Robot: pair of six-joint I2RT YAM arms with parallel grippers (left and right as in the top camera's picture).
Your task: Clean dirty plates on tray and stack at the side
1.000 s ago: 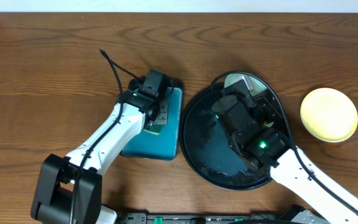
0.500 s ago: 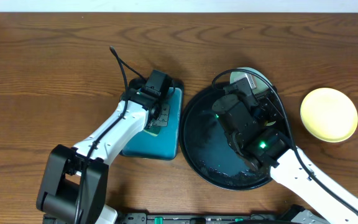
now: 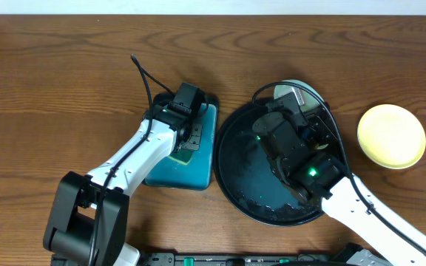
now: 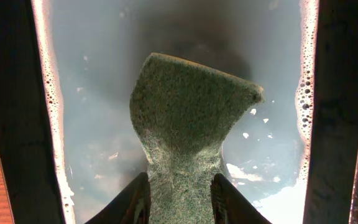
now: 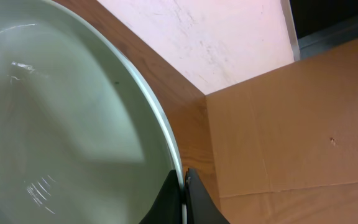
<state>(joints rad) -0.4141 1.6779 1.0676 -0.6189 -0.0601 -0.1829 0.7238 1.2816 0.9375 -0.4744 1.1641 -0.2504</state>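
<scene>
**Overhead view: one arm on a sponge, the other on a plate**

Seen from above, the left gripper [image 3: 186, 122] hangs over the far end of a teal tray [image 3: 198, 174] on the wooden table [image 3: 50, 89]. The right gripper [image 3: 296, 100] reaches across the black tray [image 3: 231, 174], which lies just right of the teal one. A wet sheen shows along the black tray's near side.

The right gripper holds a mint-white plate [image 3: 287, 91] at that tray's far edge. The plate is tilted, and whether it touches the tray cannot be told. A yellow plate [image 3: 391, 135] lies flat on the table to the right, apart from the black tray.

In the left wrist view, the left gripper [image 4: 180, 186] is letting go of a green sponge [image 4: 185, 124]. Its fingers [image 4: 135, 199] stand open on either side of the sponge's narrow waist, and the free end fans out over cloudy water. A line of suds [image 4: 51, 124] runs along the teal tray's wall.

In the right wrist view, the right gripper [image 5: 183, 186] is pressed together on the rim of the mint-white plate [image 5: 61, 124]. The plate's hollow fills the left of the frame.
</scene>
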